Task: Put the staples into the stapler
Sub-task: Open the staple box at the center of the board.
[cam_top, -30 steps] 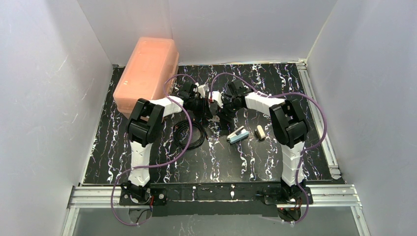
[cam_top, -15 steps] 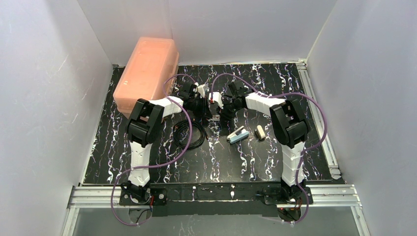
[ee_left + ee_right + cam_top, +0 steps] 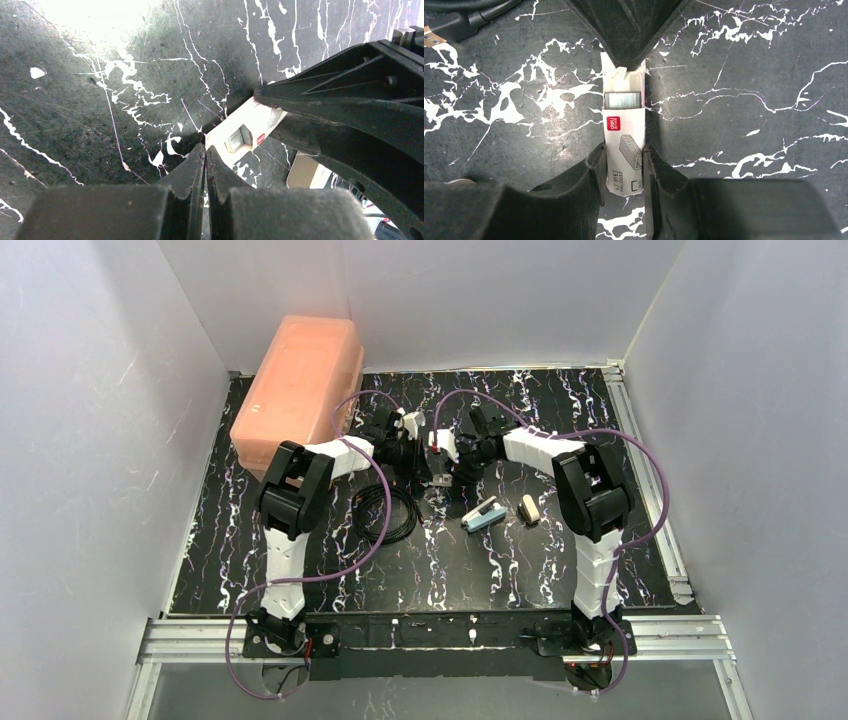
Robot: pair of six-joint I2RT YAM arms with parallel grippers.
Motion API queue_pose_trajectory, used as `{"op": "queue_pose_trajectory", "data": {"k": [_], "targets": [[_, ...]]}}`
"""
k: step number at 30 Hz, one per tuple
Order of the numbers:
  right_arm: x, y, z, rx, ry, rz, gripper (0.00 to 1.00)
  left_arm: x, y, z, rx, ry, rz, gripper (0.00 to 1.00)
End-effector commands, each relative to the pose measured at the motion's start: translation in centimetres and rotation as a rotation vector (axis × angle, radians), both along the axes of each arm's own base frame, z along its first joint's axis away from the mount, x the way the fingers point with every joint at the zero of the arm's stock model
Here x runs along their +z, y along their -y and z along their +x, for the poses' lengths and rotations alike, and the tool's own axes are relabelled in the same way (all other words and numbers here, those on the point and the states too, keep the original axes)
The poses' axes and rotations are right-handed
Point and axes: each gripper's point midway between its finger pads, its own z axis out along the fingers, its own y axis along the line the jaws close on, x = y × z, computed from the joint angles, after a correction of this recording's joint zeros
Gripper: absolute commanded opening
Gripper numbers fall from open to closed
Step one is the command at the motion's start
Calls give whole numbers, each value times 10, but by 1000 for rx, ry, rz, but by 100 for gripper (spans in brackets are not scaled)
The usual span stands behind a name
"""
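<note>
Stapler (image 3: 484,513) lies alone on surface (image 3: 500,570), centre-right, nearer than both arms. Farther back, right pincer (image 3: 624,148) clamps the cardboard sleeve (image 3: 624,131), staples (image 3: 623,100) showing at its open end. Left pincer (image 3: 205,148) nearly closed at that end; what it pinches is hidden. Pulling strip out and loading remain.

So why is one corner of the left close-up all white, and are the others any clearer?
Left wrist view: glare washes out the table at top left, and the near fingers are blurred. Right wrist view: staple box sharp, print readable. Top view: evenly lit.
</note>
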Motion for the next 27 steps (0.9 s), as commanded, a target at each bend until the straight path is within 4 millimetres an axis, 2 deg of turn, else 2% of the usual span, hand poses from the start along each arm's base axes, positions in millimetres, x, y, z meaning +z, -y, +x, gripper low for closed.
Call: {"op": "queue_pose_trajectory", "data": {"k": [1, 19, 25, 27], "targets": [[-25, 60, -17, -56, -85, -194, 34, -34, -44, -15, 54, -61, 200, 0], [-23, 91, -14, -83, -106, -232, 43, -32, -50, -15, 55, -43, 220, 0], [-13, 86, -11, -126, -113, -195, 63, -26, -47, -14, 51, -41, 206, 1], [-8, 83, -7, -163, -104, -172, 68, -23, -46, -13, 56, -42, 201, 15]]}}
